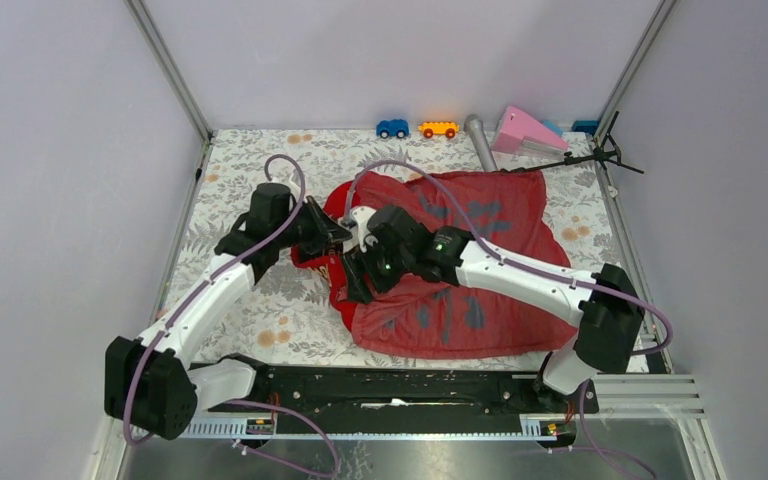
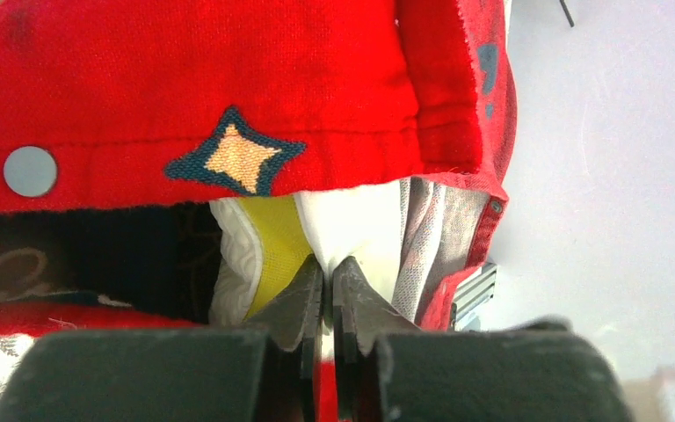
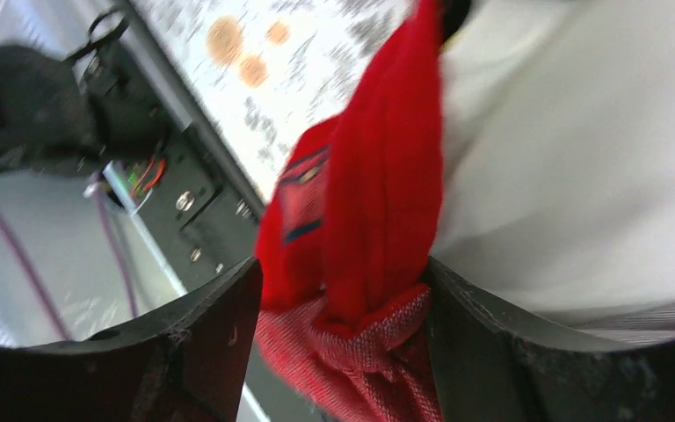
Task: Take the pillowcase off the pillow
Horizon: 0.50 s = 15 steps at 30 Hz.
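The left tool has its jaws pressed almost together, nipping a corner of the white pillow just beside its yellow edge, right at the mouth of the cover. Above that nip hangs the hem of the red pillowcase, with a gold star and a grey stud on it. The right tool stands with its jaws fairly wide, though a thick bunched fold of the red cloth fills the gap and touches both fingers, but it isn't gripping the pillowcase, with white pillow just to its 3 o'clock. From above, the two tools meet at the 9 o'clock end of the red bundle. The bundle lies in the middle of the flowered bench and spreads toward 3 o'clock. Well apart, along the 12 o'clock edge, sit a blue toy car, an orange toy car and a pink wedge.
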Motion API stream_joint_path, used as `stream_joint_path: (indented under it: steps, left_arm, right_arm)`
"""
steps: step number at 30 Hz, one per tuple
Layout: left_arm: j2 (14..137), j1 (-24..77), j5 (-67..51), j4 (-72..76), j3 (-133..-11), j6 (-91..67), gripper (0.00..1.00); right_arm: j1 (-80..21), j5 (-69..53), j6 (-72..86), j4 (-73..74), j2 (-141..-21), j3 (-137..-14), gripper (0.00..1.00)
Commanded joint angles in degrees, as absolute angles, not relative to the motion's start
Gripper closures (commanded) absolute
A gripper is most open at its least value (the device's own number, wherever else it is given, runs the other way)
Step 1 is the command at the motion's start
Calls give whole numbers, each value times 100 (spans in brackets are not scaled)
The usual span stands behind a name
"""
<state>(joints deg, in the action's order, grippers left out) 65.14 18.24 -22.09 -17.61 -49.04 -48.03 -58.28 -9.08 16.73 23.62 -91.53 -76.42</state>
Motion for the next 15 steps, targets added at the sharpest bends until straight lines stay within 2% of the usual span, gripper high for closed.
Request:
stream_joint_path:
  steps: [1,7,11,13,15]
  left_arm:
    - [6845,1813,-2228,-1163,-5621,-4856,100]
    - [7482,1751,-2074,-1579,-6687,-4675,100]
    - [7652,1556,-1805,-2007,-7228,-4575,100]
    - [7653,1434,-1839,-2073,-7326,-4570,100]
    - [7598,1355,-1871,-2123,-7333,-4564,100]
  right_arm:
    - [-6287,-2391,1691,2247,-8764,-7348,29]
    - [-6777,-2557,1769,2564,-8565,-6547,29]
    - [-6843,-2554,1868,2567,-8203,-5843,24]
    - [-6808,-2001,1893,2820,-8107,-5586,22]
    - [-6554,-1514,1925,3124,-8112,-5440,25]
